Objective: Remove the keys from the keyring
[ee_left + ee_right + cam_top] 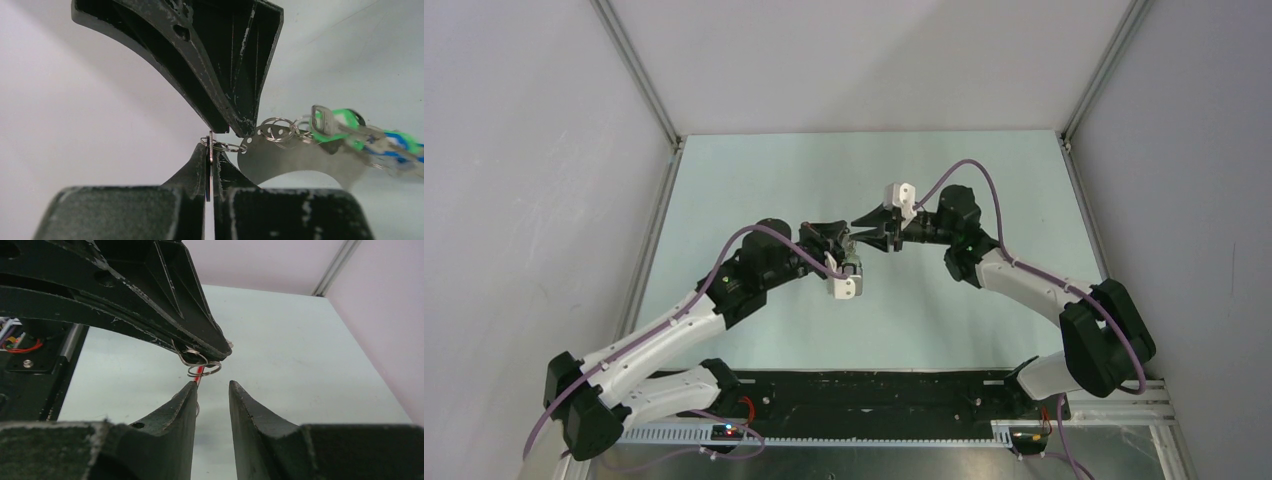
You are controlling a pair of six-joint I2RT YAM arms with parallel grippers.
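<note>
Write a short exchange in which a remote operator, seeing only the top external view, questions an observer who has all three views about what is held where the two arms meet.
Operator: From above, the arms meet over the table, but I can't make out anything between them. Is anything gripped?
Observer: Yes. The left wrist view shows the left claw shut on a thin metal piece, seen edge-on.
Operator: Then where are the keys? I see none from up here.
Observer: In that same view the keys, with green and blue heads, trail off to one side of the pinch, linked to it by small silver rings and a flat silver plate.
</note>
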